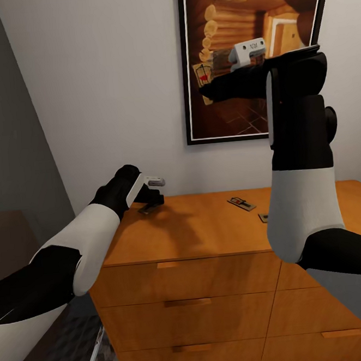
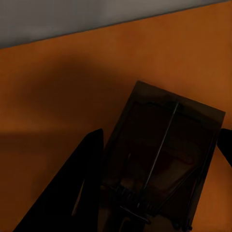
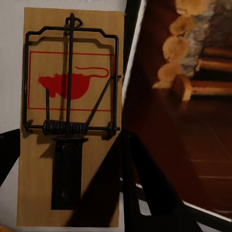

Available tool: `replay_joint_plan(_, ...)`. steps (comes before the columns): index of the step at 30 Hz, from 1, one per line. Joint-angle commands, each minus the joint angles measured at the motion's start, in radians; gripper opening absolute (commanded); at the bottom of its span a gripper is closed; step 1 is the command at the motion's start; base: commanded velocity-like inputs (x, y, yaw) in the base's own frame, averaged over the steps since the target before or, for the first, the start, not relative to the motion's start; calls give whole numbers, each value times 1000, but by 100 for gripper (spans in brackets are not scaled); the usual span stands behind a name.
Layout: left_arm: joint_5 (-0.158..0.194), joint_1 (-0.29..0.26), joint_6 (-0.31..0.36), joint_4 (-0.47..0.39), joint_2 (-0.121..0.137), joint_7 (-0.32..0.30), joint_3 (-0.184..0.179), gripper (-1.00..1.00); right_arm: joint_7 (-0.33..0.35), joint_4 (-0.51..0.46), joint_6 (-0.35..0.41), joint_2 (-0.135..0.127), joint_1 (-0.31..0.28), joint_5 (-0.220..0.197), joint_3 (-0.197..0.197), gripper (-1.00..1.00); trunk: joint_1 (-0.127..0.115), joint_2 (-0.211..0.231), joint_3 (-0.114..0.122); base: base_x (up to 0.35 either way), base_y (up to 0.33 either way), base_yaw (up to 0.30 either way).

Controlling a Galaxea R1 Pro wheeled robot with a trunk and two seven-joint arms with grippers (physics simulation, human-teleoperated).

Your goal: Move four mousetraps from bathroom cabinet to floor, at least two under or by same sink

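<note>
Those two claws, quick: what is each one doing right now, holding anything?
Left gripper: jaws open around a mousetrap lying on the cabinet; not closed on it.
Right gripper: raised, shut on a mousetrap.

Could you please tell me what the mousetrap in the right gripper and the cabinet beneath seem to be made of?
The mousetrap looks like a pale, matte wooden board with faint grain, carrying a dark wire frame and coiled spring, probably metal. The cabinet looks like orange-brown wood with a smooth, slightly glossy finish, though in this render it could be veneer.
</note>
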Motion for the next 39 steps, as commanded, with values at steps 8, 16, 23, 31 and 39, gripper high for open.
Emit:
replay_joint_plan(8, 9, -1, 3, -1, 1, 3, -7, -100, 8, 4, 4, 1, 0, -27, -2, -100, -4, 6, 2, 0, 0, 0)
replay_joint_plan(16, 9, -1, 3, -1, 2, 3, -7, -100, 8, -4, 4, 1, 0, -34, -2, -100, -19, 34, 15, 0, 0, 0)
replay_joint_plan(23, 9, -1, 3, 0, 3, 3, -7, -100, 8, -6, 4, 1, 2, -36, -2, -100, -35, 62, 27, 0, 0, 0)
replay_joint_plan(31, 9, -1, 3, 2, 2, 4, -7, -100, 8, 3, 4, 1, 2, -34, -4, -100, -35, 62, 27, 0, 0, 0)
replay_joint_plan(39, 8, -1, 3, 1, 1, 4, -7, -100, 8, 23, 4, 1, 1, -33, -6, -100, -35, 62, 27, -97, -3, 0)
